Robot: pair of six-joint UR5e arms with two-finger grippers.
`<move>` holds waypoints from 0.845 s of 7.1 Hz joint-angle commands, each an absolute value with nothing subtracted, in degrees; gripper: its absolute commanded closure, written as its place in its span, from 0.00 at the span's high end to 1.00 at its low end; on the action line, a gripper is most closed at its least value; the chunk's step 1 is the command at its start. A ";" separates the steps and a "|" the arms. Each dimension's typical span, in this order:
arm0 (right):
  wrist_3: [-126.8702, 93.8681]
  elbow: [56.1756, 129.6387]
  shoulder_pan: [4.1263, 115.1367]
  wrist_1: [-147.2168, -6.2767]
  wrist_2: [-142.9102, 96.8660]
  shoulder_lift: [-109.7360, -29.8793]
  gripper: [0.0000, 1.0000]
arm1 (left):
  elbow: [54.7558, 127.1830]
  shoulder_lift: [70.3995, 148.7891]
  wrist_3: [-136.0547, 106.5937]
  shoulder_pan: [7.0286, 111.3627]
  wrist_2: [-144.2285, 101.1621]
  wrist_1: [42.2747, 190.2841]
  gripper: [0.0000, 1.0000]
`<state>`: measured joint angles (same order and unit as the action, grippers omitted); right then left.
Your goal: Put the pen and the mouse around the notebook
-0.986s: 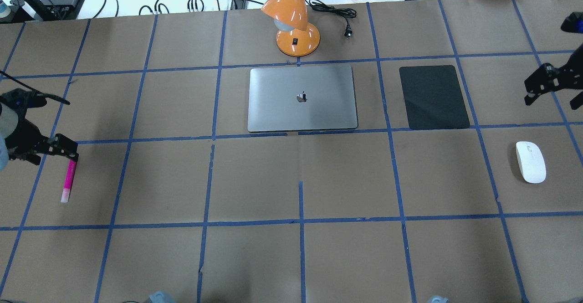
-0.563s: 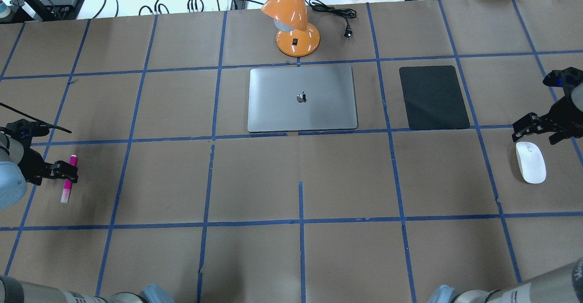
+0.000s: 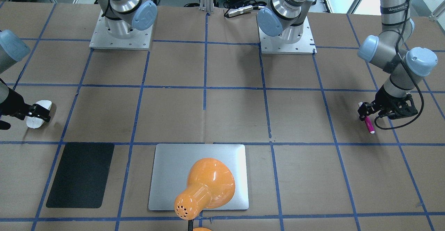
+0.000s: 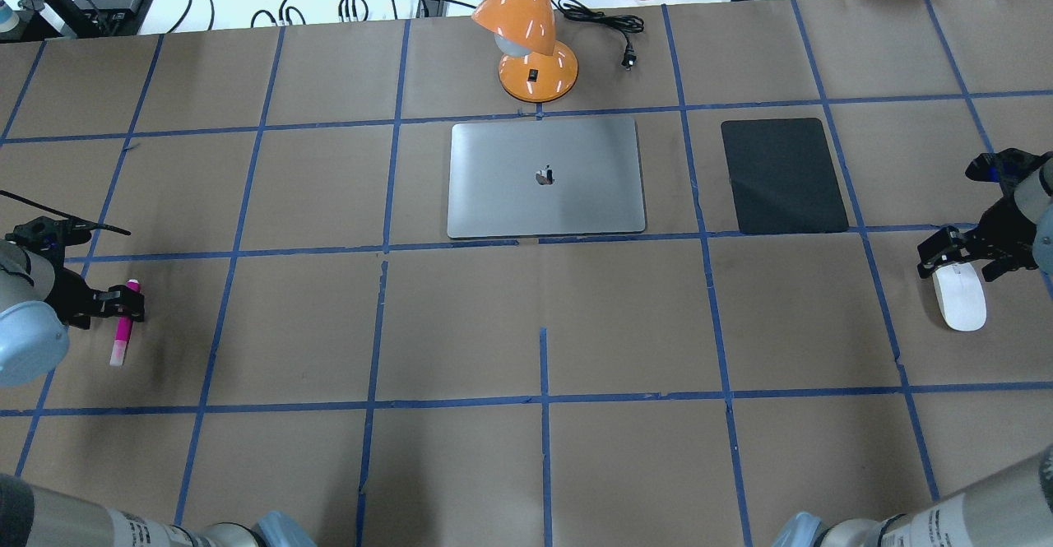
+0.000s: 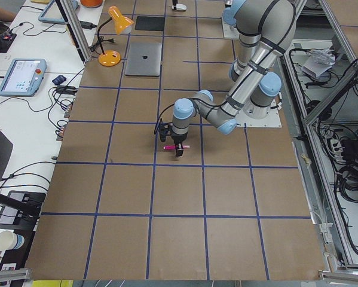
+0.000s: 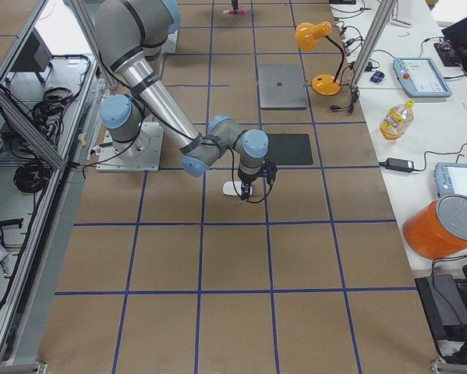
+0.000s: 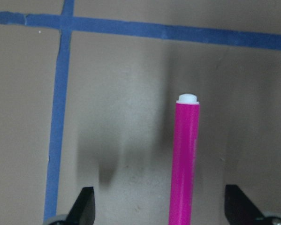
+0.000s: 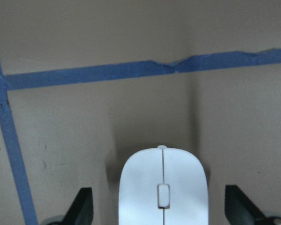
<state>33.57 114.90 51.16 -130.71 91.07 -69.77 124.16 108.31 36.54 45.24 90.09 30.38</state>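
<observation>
The magenta pen (image 4: 123, 335) lies at the table's left side. My left gripper (image 4: 122, 304) is low over its middle and open, a finger on each side; the wrist view shows the pen (image 7: 184, 159) between the dark fingertips (image 7: 84, 207), untouched. At the right side lies the white mouse (image 4: 961, 302). My right gripper (image 4: 959, 256) hovers open over its far end, and the mouse (image 8: 163, 187) sits between the wide-spread fingertips (image 8: 238, 208). The silver notebook (image 4: 545, 177) lies closed at the centre back, far from both grippers.
An orange desk lamp (image 4: 531, 37) stands just behind the notebook, its plug (image 4: 627, 58) beside it. A black pad (image 4: 783, 175) lies to the right of the notebook. Blue tape lines cross the brown table. Cables and bottles line the back edge.
My right gripper came in from the far right edge and down over the mouse's far end. My left gripper shifted along the pen toward its middle and lower.
</observation>
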 commanded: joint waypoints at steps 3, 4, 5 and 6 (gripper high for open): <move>32.96 116.72 51.15 -131.22 94.65 -70.13 0.58 | 124.36 108.11 36.30 45.09 89.38 30.76 0.07; 32.78 116.63 51.24 -130.87 94.66 -70.31 0.42 | 124.28 107.93 36.30 45.09 89.47 30.76 0.03; 32.78 116.20 51.24 -130.70 94.66 -70.40 0.37 | 123.58 106.62 36.21 45.26 89.82 30.76 0.01; 32.44 114.71 52.20 -130.35 94.48 -71.18 0.37 | 123.84 104.96 32.38 46.22 91.30 31.54 0.01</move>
